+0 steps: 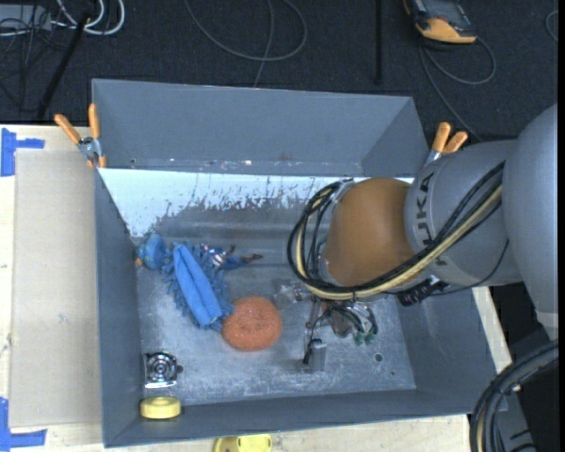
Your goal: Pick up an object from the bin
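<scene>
The grey bin [254, 125] holds only a few loose things, and the orange ball [252, 324] on its floor serves as the marker for the rest. The arm [471, 215] comes in from the view's right of the ball, its brown wrist cover [367, 229] and looped cables hanging above and to the right of it. A blue brush-like thing [196, 285] lies just beside the ball on its upper left side, perhaps touching it.

The ball is the thing nearest the gripper [314, 347]. It looks like a rough scouring pad: probably light, soft and springy, not slippery or fragile. A squeeze across its middle should hold, as the fuzzy surface gives good purchase.

The gripper is down near the floor, just to the right of the ball and a little lower in the view. It is apart from the ball and not around it. Whether it is open or closed cannot be told.

A small metal thing [160, 369] and a yellow roll [160, 407] lie well to the ball's lower left.
</scene>
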`<state>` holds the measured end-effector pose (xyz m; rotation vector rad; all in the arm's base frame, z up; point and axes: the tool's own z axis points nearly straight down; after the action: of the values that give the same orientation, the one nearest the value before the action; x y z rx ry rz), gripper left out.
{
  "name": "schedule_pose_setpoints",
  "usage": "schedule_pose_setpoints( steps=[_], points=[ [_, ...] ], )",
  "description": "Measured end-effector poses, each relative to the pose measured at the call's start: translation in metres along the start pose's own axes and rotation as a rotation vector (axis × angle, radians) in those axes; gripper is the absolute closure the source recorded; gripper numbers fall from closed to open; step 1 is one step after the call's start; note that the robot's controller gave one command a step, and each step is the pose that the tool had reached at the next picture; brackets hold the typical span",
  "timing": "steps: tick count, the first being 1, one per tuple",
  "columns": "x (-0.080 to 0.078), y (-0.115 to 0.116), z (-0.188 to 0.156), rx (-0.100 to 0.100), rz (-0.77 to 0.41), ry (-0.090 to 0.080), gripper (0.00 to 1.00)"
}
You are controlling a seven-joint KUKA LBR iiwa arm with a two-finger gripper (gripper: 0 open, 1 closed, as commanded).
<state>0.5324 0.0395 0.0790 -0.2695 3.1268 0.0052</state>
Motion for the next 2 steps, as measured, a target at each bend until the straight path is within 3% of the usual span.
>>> schedule_pose_setpoints(
  steps=[1, 2],
  points=[
    [-0.008, 0.029, 0.006, 0.005, -0.131, 0.004, 0.00],
    [-0.035, 0.045, 0.002, 0.001, -0.168, 0.002, 0.00]
  ],
)
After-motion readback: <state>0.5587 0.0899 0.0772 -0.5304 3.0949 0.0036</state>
